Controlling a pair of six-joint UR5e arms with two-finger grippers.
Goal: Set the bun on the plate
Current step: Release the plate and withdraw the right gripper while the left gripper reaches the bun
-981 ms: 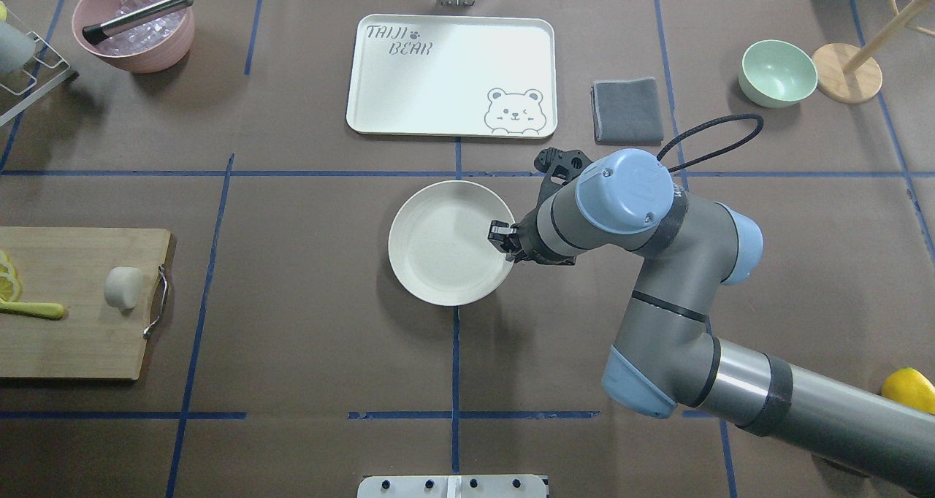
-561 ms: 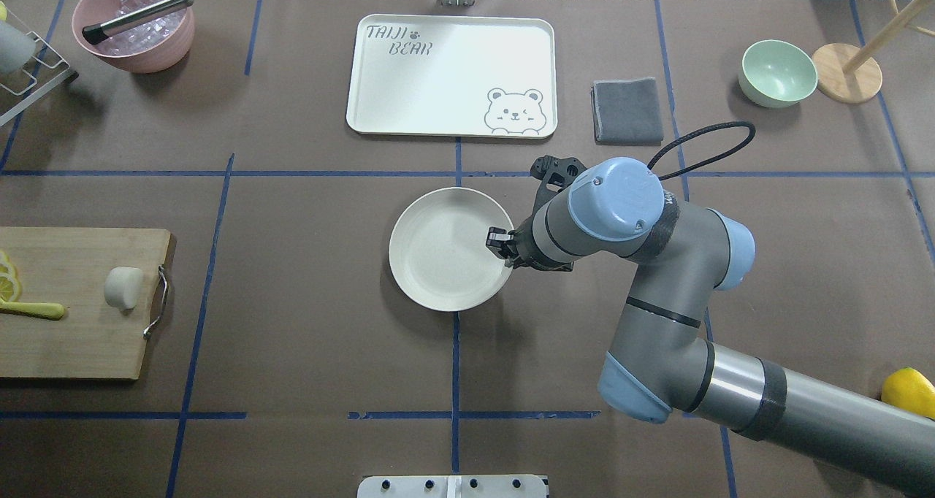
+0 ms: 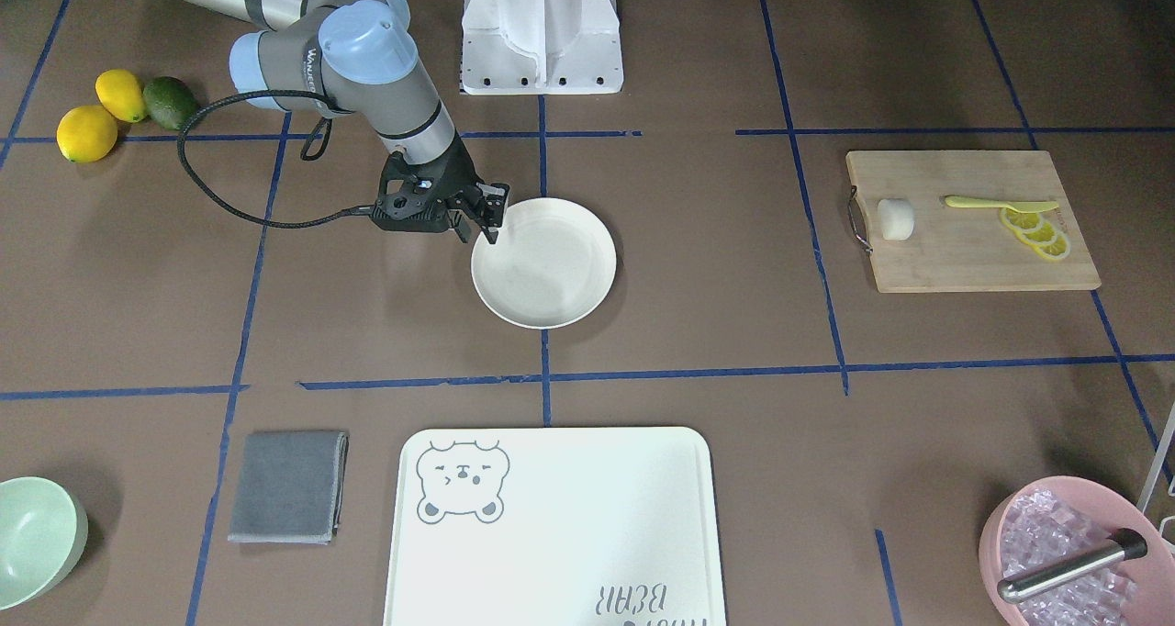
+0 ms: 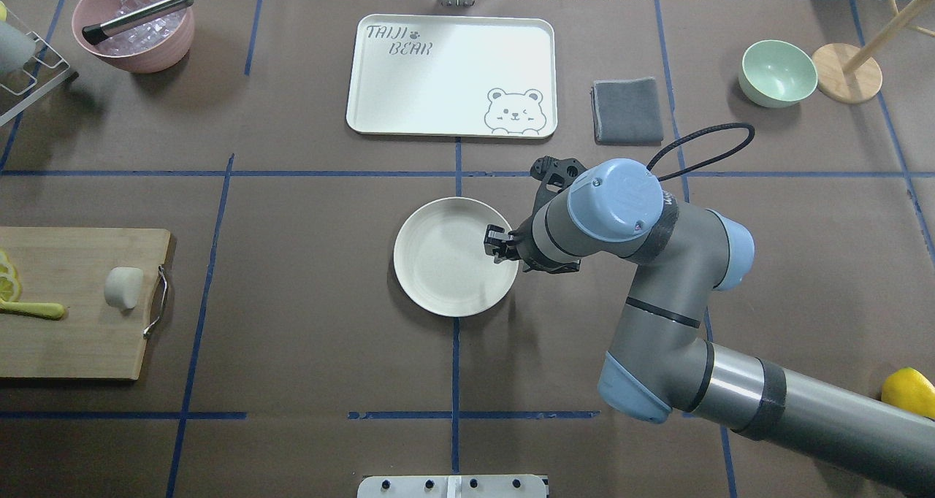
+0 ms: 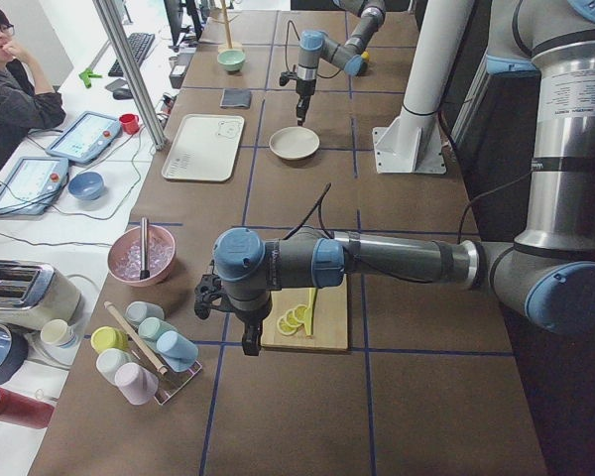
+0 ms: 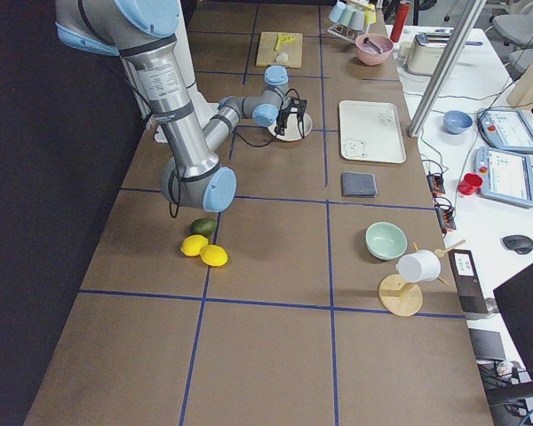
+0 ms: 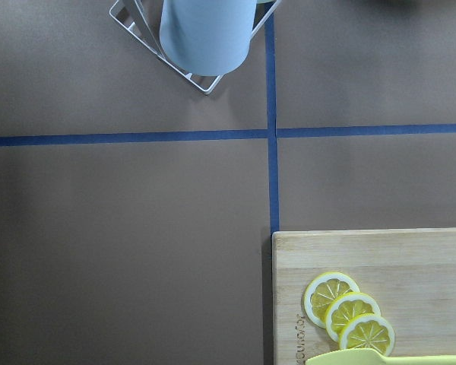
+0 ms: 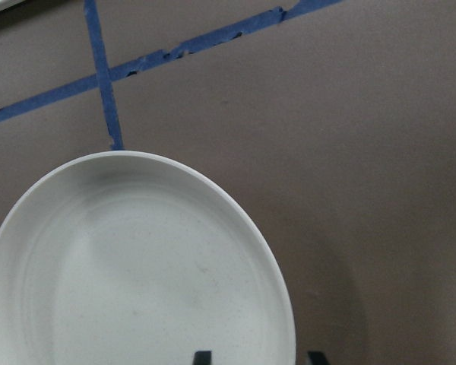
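The bun, a small white lump, lies on the wooden cutting board at the left edge; the front view shows the bun beside the board's handle. The round cream plate sits mid-table. My right gripper is at its right rim, one finger inside and one outside, opening to let go of the plate. My left gripper hangs over the table off the board's outer end; I cannot tell whether it is open or shut. Its wrist camera looks down on lemon slices.
A bear-print tray lies beyond the plate, with a grey cloth and a green bowl to its right. A pink bowl of ice stands far left. Lemons and an avocado lie near the right arm's base.
The right gripper has drawn back slightly toward the robot, and the plate has shifted with it, a little nearer and to the right. The bun has not moved.
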